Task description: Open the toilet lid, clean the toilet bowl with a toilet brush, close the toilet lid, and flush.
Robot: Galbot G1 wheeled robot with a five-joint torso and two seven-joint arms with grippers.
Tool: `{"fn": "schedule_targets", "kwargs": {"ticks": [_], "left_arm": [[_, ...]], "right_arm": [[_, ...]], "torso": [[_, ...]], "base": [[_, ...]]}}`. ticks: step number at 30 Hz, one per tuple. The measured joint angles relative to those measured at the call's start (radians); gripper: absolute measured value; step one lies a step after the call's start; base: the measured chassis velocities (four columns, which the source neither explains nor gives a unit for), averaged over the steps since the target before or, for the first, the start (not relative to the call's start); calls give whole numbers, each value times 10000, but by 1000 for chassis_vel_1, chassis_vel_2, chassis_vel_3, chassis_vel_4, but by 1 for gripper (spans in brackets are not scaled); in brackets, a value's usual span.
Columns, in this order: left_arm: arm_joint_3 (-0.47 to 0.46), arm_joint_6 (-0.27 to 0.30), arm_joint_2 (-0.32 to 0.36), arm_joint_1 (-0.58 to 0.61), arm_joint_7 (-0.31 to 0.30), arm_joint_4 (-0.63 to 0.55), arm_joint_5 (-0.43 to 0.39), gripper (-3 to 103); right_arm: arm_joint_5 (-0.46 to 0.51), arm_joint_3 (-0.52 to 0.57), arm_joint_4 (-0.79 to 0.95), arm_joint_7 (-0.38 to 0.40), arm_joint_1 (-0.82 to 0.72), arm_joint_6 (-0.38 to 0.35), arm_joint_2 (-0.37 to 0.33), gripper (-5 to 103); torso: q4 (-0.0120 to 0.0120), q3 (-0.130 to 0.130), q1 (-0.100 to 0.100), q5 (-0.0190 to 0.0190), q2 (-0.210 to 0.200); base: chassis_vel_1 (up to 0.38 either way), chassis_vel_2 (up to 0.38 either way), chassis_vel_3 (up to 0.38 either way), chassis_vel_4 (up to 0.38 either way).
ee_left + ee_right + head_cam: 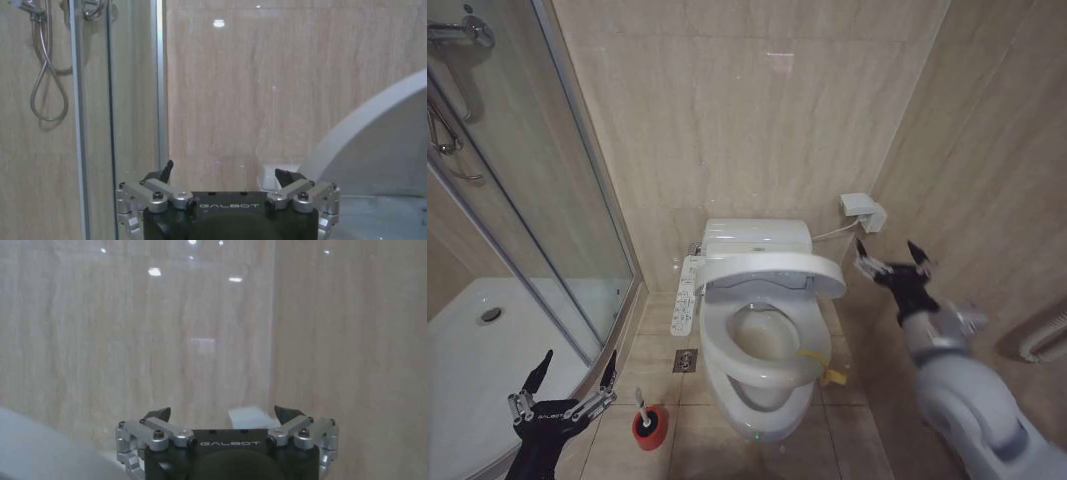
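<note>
While the toilet lid point(772, 272) stands partly raised at the middle of the head view, tilted above the ring seat point(762, 345) with its front edge lifted clear, the toilet bowl point(765, 330) shows through the seat's oval opening just below it. A small yellow tag point(812, 354) hangs at the right side of the seat rim, its end sticking out over the floor tiles beside the bowl. Behind the lid sits the white tank point(757, 237), with a control panel point(687, 295) running along the seat's left side. To the lower left of the bowl, the toilet brush point(640, 400) stands in its red holder cup point(649, 423) on the floor, its thin white handle poking upward. The left gripper point(575, 375) hovers at the lower left of the frame, just left of the brush and apart from it, fingers spread wide and empty; the left wrist view shows the same spread fingers point(163, 172) facing the beige wall and the glass shower door point(93, 115). The right gripper point(892, 255) is raised at the right of the frame, near the lid's right edge but not touching it, its fingers likewise released and empty. A white wall box point(863, 211) sits just above it.
</note>
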Motion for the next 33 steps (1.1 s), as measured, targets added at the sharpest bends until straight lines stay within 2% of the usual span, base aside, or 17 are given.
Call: {"fn": "schedule_targets", "kwargs": {"ticks": [2,5,6,9,10,13,14,16,17,19,21,27,30,31,33], "left_arm": [[0,0,-3,0,-2,0,0,100],[-1,0,0,0,-1,0,0,100],[-1,0,0,0,-1,0,0,100],[0,0,-2,0,-1,0,0,100],[0,0,-2,0,-1,0,0,100],[0,0,-3,0,-1,-1,0,100],[0,0,-3,0,-1,-1,0,100],[0,0,-1,0,-1,-1,0,100],[0,0,-1,0,-1,-1,0,100],[0,0,-2,0,-1,0,0,100],[0,0,-2,0,0,0,0,100],[0,0,-2,0,-1,0,0,100],[0,0,-2,0,-1,0,0,100],[0,0,-2,0,-1,0,0,100],[0,0,-2,-1,-1,-1,0,100]], "right_arm": [[-213,169,145,-139,-416,112,221,100],[-911,608,655,-543,-1819,574,1071,100],[-911,608,655,-543,-1819,574,1071,100],[-2179,588,965,-1003,-2933,1340,2379,100],[-2179,588,965,-1003,-2933,1340,2379,100],[-3479,285,1042,-1480,-3511,2210,3916,100],[-3479,285,1042,-1480,-3511,2210,3916,100],[-4435,222,929,-1846,-3654,2911,4770,100],[-4435,222,929,-1846,-3654,2911,4770,100],[-5017,204,753,-2253,-3828,3529,5257,100],[-5149,180,723,-2602,-4019,3793,5459,100],[-5141,183,934,-3148,-4229,3693,5481,100],[-5025,290,944,-4123,-4303,3565,5386,100],[-5025,290,944,-4123,-4303,3565,5386,100],[-4944,327,945,-4694,-4310,3530,5386,100]], "torso": [[1,0,0,-2,0],[2,0,0,-4,1],[2,0,0,-4,1],[5,0,0,-7,0],[5,0,0,-7,0],[2,0,0,-5,0],[2,0,0,-5,0],[3,0,0,-6,0],[3,0,0,-6,0],[4,1,1,-4,-1],[4,1,2,-5,-1],[4,1,1,-5,0],[5,1,2,-3,-1],[5,1,2,-3,-1],[5,1,1,-3,-1]], "base": [[0,0,0,0],[0,0,0,0],[0,0,0,0],[0,0,0,0],[0,0,0,0],[0,0,0,0],[0,0,0,0],[0,0,0,0],[0,0,0,0],[0,0,0,0],[0,0,0,0],[0,0,0,0],[0,0,0,0],[0,0,0,0],[0,0,0,0]]}}
